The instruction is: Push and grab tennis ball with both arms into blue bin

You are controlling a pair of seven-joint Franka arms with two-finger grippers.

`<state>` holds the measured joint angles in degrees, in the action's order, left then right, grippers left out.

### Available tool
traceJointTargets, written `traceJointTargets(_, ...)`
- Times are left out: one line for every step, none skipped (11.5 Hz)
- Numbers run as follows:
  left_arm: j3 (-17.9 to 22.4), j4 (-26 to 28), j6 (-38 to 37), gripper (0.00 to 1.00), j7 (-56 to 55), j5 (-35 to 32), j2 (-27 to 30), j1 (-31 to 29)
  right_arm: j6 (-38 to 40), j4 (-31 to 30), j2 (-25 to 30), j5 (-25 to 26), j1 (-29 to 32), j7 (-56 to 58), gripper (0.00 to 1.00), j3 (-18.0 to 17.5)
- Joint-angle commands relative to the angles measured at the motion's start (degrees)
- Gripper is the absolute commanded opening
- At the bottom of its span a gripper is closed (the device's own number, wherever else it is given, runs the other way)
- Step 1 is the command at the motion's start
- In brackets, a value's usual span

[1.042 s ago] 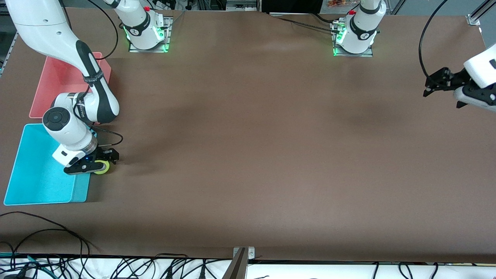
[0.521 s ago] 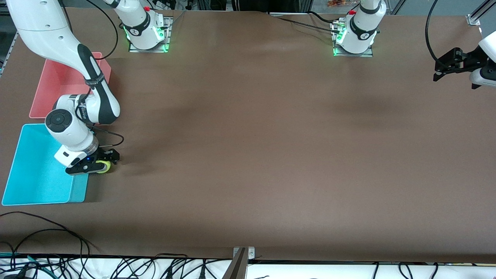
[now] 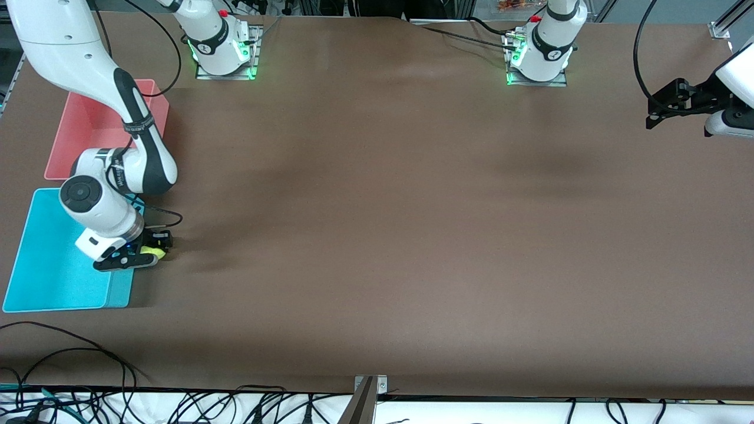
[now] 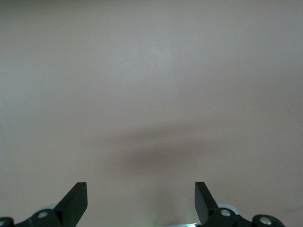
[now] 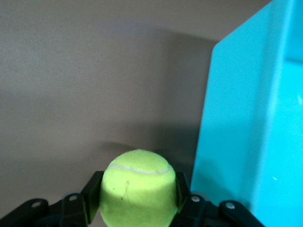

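A: Where's the ball (image 5: pixel 138 188)?
B: Clamped in the right gripper (image 3: pixel 143 252), just beside the blue bin (image 3: pixel 41 277), at its wall.
A: And the left gripper (image 3: pixel 664 108)?
B: Spread wide, waiting well apart from the bin.
A: Next?
B: Probably lift over the wall, then release.

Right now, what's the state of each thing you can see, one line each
tennis ball: gripped, just outside the blue bin's wall.
right gripper: shut on the tennis ball beside the blue bin.
left gripper: open, empty, over bare table.
blue bin: upright, no ball inside.
pink bin: upright, partly hidden by the right arm.
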<state>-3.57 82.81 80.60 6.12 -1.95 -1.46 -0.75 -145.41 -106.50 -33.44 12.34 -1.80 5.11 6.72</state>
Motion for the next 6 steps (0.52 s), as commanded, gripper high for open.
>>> traceJointTargets(0.41,2.76,5.07,1.00,-0.67,1.51,0.40,0.05,16.68,8.65,2.50,-0.04,-0.31,-0.28,0.19,-1.09)
traceJointTargets(0.41,4.62,5.70,1.00,-0.58,1.51,1.28,-0.21,23.18,11.47,2.59,-0.48,-0.31,-0.36,0.19,-1.36)
traceJointTargets(0.41,4.99,5.71,1.00,-0.67,2.38,1.72,-0.39,28.90,14.63,2.86,-2.31,-0.31,0.16,0.19,-1.53)
traceJointTargets(0.41,5.60,5.97,1.00,-0.76,3.26,1.90,-0.39,35.65,17.01,3.21,-3.46,-0.23,0.60,0.19,-1.54)
traceJointTargets(0.32,5.34,5.80,1.00,-0.84,3.27,1.99,-0.39,39.46,17.64,4.08,-3.55,-0.14,2.87,0.18,-1.27)
traceJointTargets(0.32,5.08,5.45,1.00,-0.85,3.27,1.90,-0.30,40.28,17.47,4.26,-3.64,0.56,7.76,0.18,-0.14)
